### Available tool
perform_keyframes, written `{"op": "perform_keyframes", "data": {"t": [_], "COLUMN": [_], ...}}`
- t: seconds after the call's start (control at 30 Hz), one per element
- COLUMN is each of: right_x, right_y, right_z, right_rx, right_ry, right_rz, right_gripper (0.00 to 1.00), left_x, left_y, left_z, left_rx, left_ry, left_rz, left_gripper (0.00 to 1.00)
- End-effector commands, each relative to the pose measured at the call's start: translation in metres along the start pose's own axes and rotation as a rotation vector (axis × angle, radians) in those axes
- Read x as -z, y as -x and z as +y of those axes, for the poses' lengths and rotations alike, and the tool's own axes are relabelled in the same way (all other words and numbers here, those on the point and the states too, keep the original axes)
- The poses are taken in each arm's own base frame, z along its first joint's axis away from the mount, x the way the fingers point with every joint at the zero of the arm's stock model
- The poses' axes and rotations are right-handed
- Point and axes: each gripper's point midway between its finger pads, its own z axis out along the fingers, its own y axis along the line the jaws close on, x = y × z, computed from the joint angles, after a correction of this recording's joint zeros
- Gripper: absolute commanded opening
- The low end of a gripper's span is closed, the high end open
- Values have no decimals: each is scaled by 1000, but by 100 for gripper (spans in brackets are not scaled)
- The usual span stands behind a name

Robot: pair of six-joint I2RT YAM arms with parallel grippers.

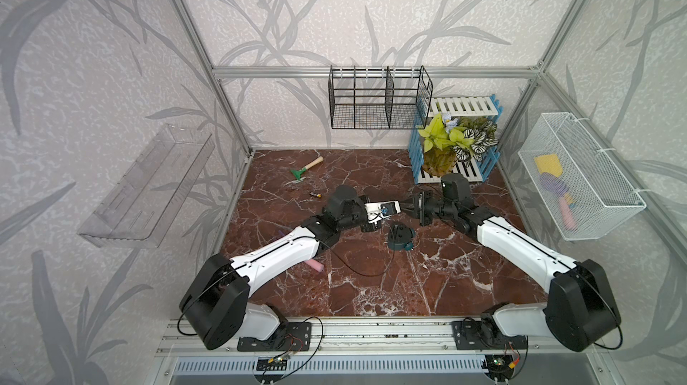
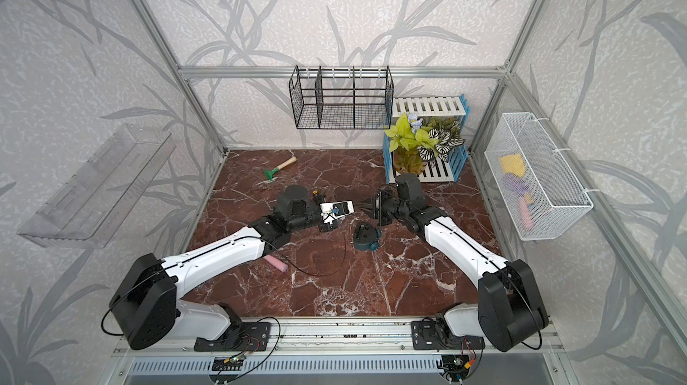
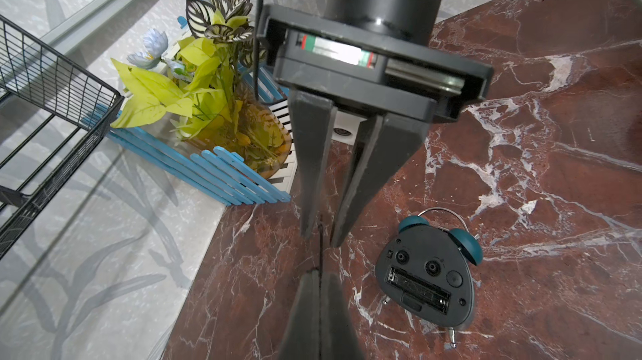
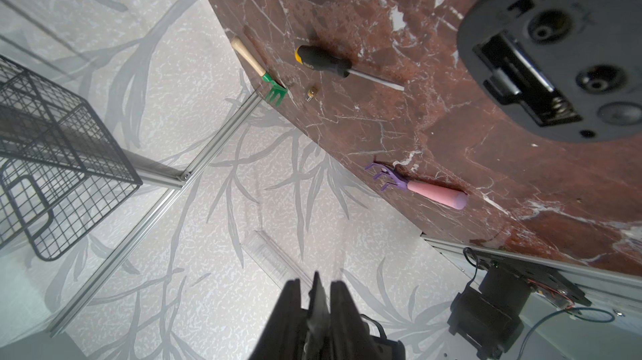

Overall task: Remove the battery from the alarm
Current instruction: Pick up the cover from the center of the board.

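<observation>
Top view: basket (image 1: 602,178) holds colored items (blurred); left pincer (image 3: 320,273) pinches black sliver (image 3: 321,257), right pincer (image 3: 319,238) parted.

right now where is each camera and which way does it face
top views: high over the front rail, looking down; both arms show
left wrist: on its arm, looking along the left gripper, shut on a thin piece, at the open right gripper
right wrist: on its arm, looking past its fingers toward the battery
both wrist views share the alarm, back up
</observation>
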Motion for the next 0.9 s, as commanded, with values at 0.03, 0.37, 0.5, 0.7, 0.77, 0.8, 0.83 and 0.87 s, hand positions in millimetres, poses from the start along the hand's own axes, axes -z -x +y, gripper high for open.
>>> {"op": "perform_keyframes", "data": {"t": [0.03,0.37,0.5,0.7,0.77,0.8,0.83,0.87], "right_x": [9,97,85,63,55,50,46,43], "right_y": [-1,-67,-90,-105,-105,-104,-102,-100], "right_z": [1,33,-19,-32,-33,-33,-33,-33], "right_rx": [101,1966,2433,2490,2482,2483,2487,2491], "right_ry": [22,283,402,374,347,318,285,257], "right_rz": [-7,-110,140,399,439,455,458,464], "right_gripper": [54,65,79,61,53,51,49,48], "left_x": [16,71,78,79,78,78,78,78], "left_y": [9,13,33,43,42,42,42,42], "left_z": [17,4,-4,-2,-3,-3,-3,-4], "left_rx": [68,504,554,572,577,578,579,582], "left_ry": [35,-271,-399,-427,-430,-433,-435,-437], "left_rz": [14,-66,-147,-168,-167,-168,-170,-170], "left_gripper": [0,0,0,0,0,0,0,0]}}
